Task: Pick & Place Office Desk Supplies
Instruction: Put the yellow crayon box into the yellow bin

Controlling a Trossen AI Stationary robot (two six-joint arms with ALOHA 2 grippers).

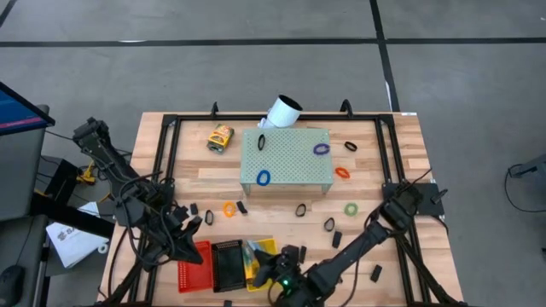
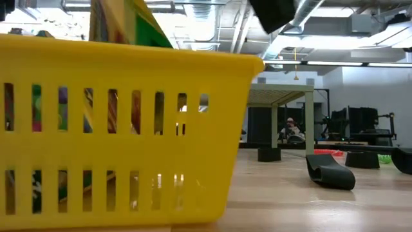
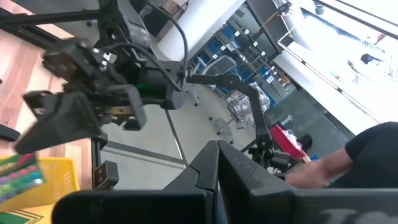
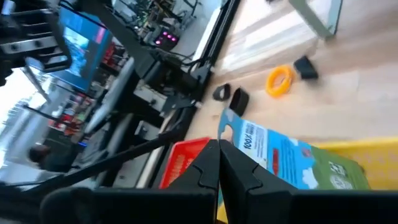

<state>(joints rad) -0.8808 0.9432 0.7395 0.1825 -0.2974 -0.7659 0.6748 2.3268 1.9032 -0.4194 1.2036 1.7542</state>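
Yellow basket (image 1: pixel 266 249) sat at the table's (image 1: pixel 375 183) near edge beside black and red trays; the right gripper (image 1: pixel 275 271) hung over it, jaws fully closed, with a crayon box (image 4: pixel 292 158) just ahead; the left gripper (image 1: pixel 189 243) was closed, empty, beside the red tray (image 1: pixel 192 271); loops and clips lay scattered around the green block (image 1: pixel 286 159).

Counts around my pale green perforated block (image 1: pixel 287 159)

Three baskets: red (image 1: pixel 193 265), black (image 1: pixel 228 265), yellow (image 1: pixel 261 253). One white tube (image 1: pixel 282 111). One crayon box (image 1: pixel 220 137) left of it.

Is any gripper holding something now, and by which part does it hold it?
Right gripper is shut on the crayon box, at its top edge, above the yellow basket. Left gripper holds nothing.
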